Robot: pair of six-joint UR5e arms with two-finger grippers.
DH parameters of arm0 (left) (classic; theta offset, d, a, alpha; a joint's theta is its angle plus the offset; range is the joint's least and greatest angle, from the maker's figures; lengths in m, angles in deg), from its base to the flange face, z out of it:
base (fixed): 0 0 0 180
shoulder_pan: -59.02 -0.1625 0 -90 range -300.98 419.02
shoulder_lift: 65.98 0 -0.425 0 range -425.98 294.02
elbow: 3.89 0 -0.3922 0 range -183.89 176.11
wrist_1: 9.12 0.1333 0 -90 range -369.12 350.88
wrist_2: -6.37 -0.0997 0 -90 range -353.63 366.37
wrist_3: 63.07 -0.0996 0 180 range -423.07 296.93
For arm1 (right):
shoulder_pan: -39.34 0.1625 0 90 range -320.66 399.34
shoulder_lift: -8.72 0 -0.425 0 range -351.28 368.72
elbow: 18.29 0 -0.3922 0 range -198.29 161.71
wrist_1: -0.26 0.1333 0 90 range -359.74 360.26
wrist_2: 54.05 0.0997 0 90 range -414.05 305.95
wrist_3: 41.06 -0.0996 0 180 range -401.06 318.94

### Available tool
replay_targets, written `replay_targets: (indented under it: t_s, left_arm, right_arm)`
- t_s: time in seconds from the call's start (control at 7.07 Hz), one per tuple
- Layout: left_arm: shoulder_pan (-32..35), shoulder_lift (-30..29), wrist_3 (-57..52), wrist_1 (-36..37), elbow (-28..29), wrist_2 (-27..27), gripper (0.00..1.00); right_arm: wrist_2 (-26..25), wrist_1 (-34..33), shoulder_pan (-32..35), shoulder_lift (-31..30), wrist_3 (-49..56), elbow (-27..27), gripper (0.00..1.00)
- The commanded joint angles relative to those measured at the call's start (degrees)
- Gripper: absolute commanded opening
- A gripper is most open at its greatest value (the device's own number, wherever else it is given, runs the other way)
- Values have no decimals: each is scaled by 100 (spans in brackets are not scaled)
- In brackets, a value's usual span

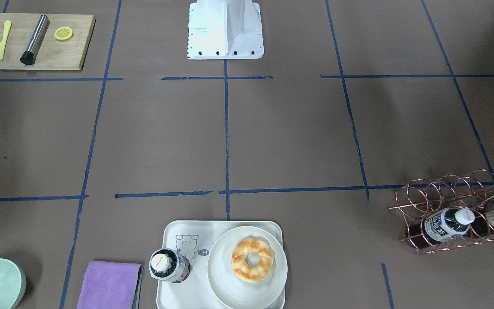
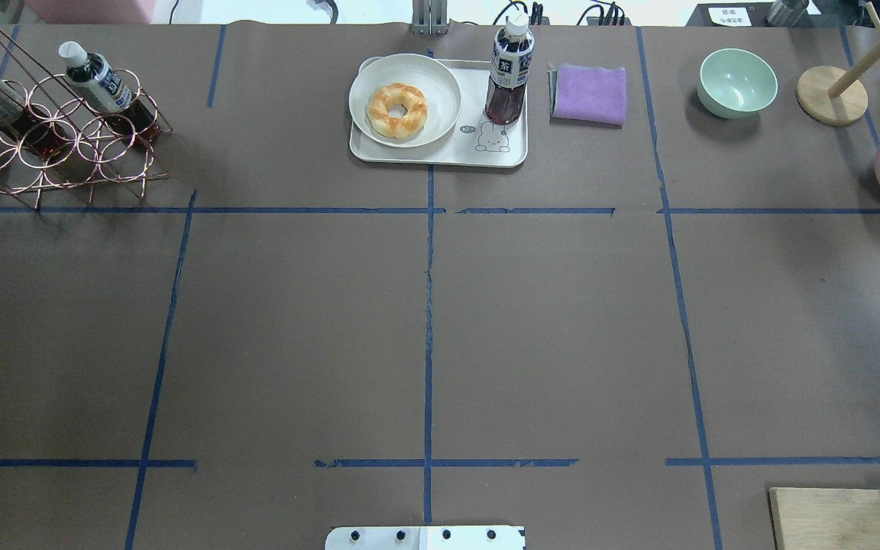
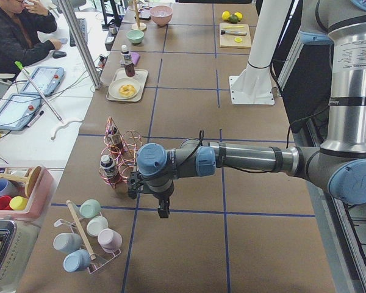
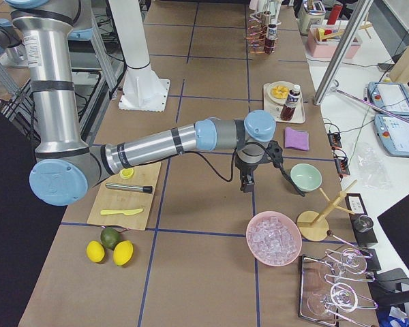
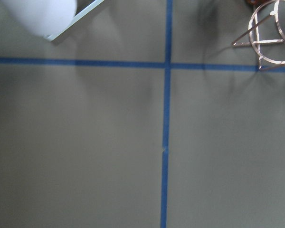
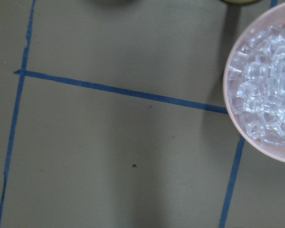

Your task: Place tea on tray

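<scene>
Fingers of the left gripper [image 3: 163, 211] and the right gripper [image 4: 246, 187] are seen only in the side views, so their state cannot be told. The tea [image 2: 508, 72] is stood upright on the tray [image 2: 440, 154], upper centre of the overhead view, just right of the plate [image 2: 444, 103].

Overhead, front views face each other, share tray [image 2: 440, 156] — wrist cameras look straight down, close.

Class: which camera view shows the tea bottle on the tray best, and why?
The overhead exterior view: the tea stands upright on the tray, with cap, label and dark liquid all visible. The front-facing view looks down on it, showing mostly the cap. Both side views show it small and far. The wrist views miss it.
</scene>
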Motion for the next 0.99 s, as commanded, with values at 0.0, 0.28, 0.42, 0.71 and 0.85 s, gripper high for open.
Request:
replay_targets:
  t_s: [0.0,0.28,0.42,0.71,0.85]
  left_arm:
    - [94,69,-134,92,39,14,100]
    - [94,69,-117,91,22,14,100]
    - [94,60,-117,91,48,14,100]
    - [94,43,-117,30,110,14,100]
    - [86,34,-108,30,119,14,100]
  right_arm:
    - [-81,1,408,-89,314,-654,100]
    - [-89,2,744,-133,1088,-1218,100]
    - [-89,10,841,-151,1065,-1221,100]
    - [-98,620,912,-492,994,-1256,100]
    - [-98,773,921,-450,629,-1221,100]
